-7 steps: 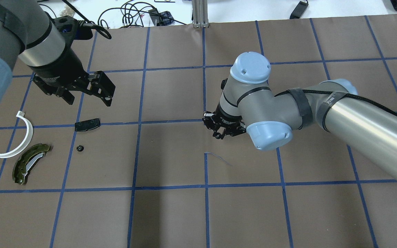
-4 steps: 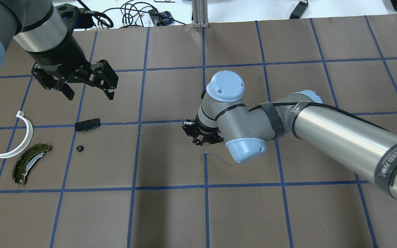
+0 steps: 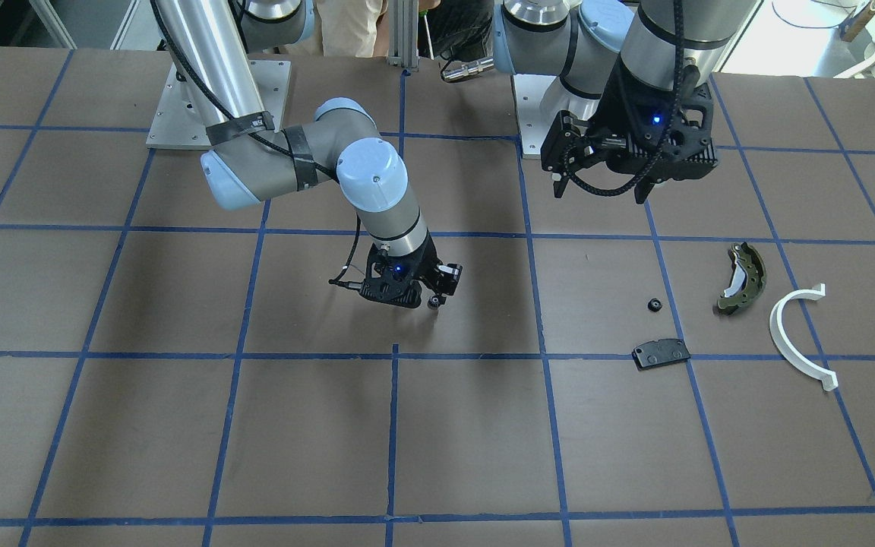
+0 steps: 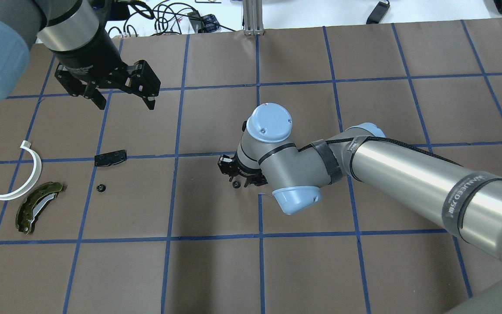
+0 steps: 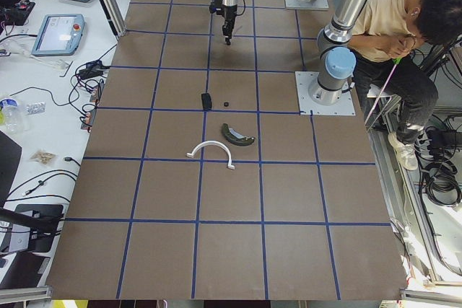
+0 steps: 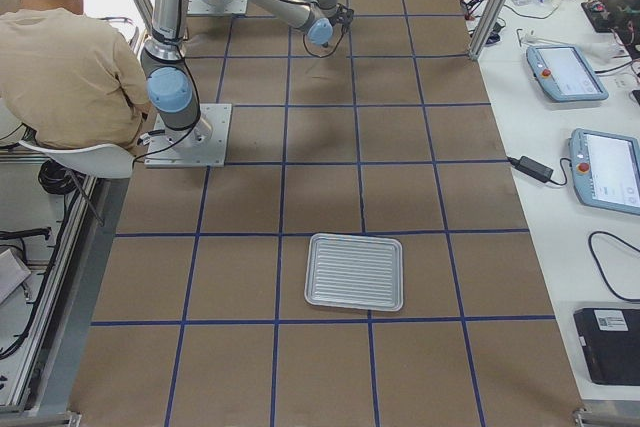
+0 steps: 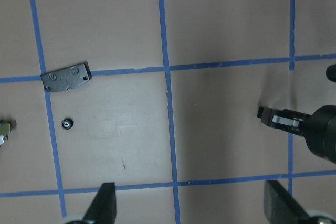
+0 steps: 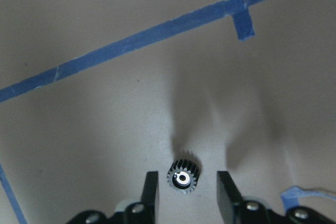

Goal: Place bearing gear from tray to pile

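– While the right arm reaches out over the middle of the table, how does the right gripper (image 8: 187,176) stand?
– Fingers part open, pointing down. The bearing gear (image 4: 235,184), small, black and toothed with a pale bore, lies between them. The wrist view shows a gap on each side of it, narrower on one side; neither finger touches it. Whether the gear rests on the brown paper or hangs just above it cannot be told.
– Location of the gear relative to the pile?
– Well apart. The pile lies toward the robot's left: olive-green brake shoe (image 4: 37,206), white half-ring (image 4: 39,168) just beside it, flat black plate (image 4: 110,157) nearer the centre. A small black round part (image 4: 100,188) lies near the plate, not touching it.
– And the tray?
– The ribbed metal tray (image 6: 355,272) sits at the robot's right end of the table, far from the gear.
– Left gripper?
– The left gripper (image 4: 125,104) hangs raised above the table on the pile's side, fingers spread wide, holding nothing.
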Robot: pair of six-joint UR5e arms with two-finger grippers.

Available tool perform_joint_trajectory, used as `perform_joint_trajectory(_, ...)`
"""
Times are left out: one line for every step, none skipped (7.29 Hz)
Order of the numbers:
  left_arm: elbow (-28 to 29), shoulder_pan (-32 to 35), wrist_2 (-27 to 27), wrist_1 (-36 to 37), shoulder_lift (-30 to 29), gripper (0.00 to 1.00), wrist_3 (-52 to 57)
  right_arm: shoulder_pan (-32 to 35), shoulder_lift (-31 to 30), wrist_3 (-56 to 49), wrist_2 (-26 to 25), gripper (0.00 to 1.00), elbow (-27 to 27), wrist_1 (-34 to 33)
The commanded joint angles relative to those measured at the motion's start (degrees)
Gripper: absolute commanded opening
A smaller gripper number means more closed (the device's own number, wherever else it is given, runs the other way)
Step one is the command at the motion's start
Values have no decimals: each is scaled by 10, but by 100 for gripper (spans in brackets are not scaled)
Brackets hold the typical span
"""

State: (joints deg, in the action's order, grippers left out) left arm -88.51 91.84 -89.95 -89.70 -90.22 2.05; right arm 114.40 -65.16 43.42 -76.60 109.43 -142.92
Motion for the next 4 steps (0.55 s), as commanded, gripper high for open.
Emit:
perform_joint_trajectory(-8, 1, -1, 17, 1, 100, 2, -8, -12, -7, -10, 96, -37, 15)
perform_joint_trajectory(-8, 1, -1, 17, 1, 100, 2, -19, -32, -43, -14, 100, -47, 59)
perform_joint_trajectory(-10, 2, 0, 15, 0, 100, -3, -43, -65, -108, -52, 100, -48, 119)
perform_joint_trajectory(-16, 2, 0, 13, -1, 100, -1, -82, -100, -180, -55, 100, -48, 186)
